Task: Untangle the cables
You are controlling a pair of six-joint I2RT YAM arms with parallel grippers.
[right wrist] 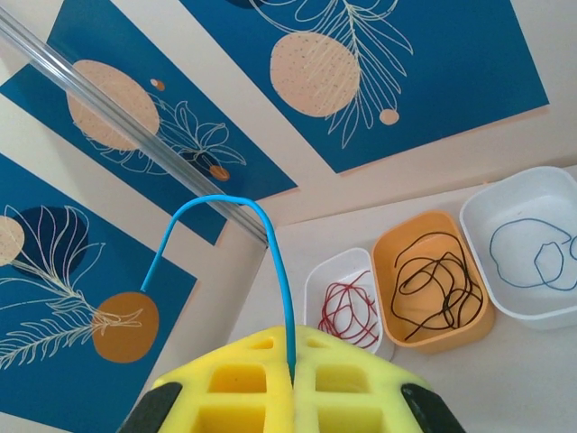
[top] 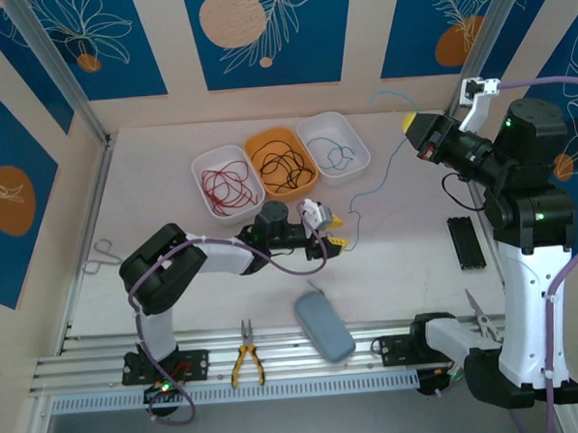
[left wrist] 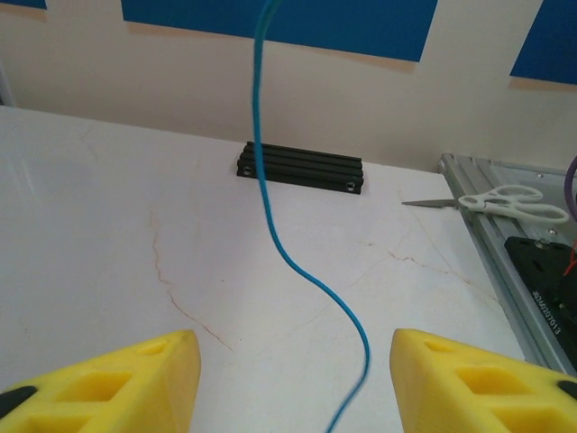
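Blue wall panels printed with pale leaves and orange discs close in a white desk (top: 407,239) veined with faint cracks. The long light blue cable (left wrist: 261,180) is hair-thin from above and hard to follow where it drops toward the left arm. In the left wrist view its lower end is cut off by the bottom edge, so I cannot tell whether it touches the desk there. Its upper free end arcs over in front of the wall. The left gripper (left wrist: 293,356) sits low near the middle of the desk, its yellow jaws spread wide. The cable hangs between them, nearer the right one, touching neither as far as can be seen. The right gripper (right wrist: 293,361) is raised at the far right, its jaws pressed together and pinching that same cable at the seam. At the far centre stand three bins in a row: a left white bin (top: 198,173) holding red cables (top: 227,186), an orange bin (top: 265,133) holding black cables (top: 282,166), and a right white bin (top: 361,154) holding a looped blue cable (top: 339,156). A black bar (left wrist: 300,169) lies at the right of the desk, with white-handled scissors (left wrist: 505,200) on the rail nearby. Yellow-handled pliers (top: 246,353) and a grey-blue case (top: 324,326) lie at the near edge.
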